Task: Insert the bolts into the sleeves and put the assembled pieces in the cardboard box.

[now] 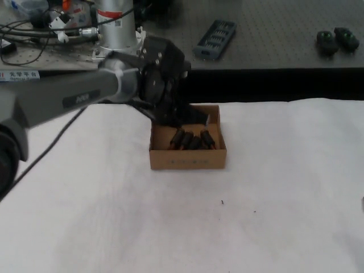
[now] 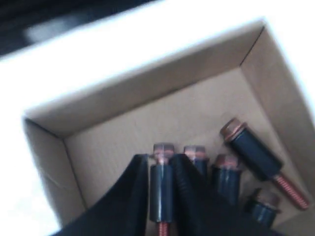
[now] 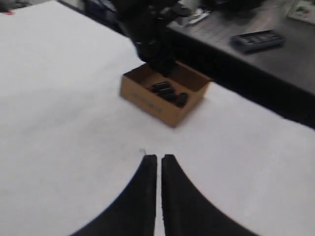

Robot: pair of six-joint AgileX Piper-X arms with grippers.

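Note:
The cardboard box (image 1: 187,160) stands on the white cloth at mid-bench. Several assembled pieces (image 1: 193,140), black sleeves with copper bolts through them, lie side by side on its floor. My left arm (image 1: 153,74) comes in from the left and dips into the box. In the left wrist view my left gripper (image 2: 161,160) is closing on one sleeve-and-bolt piece (image 2: 161,189), still on the box floor (image 2: 147,123) beside the other pieces (image 2: 251,152). My right gripper (image 3: 158,160) is shut and holds nothing, hovering over the bare cloth some way from the box (image 3: 147,103).
Behind the cloth, a grey perforated bench carries a blue rack (image 1: 215,38), two dark round parts (image 1: 337,40) at the far right, and cables with a metal post (image 1: 114,23) at the far left. White cloth (image 1: 273,216) spreads around the box.

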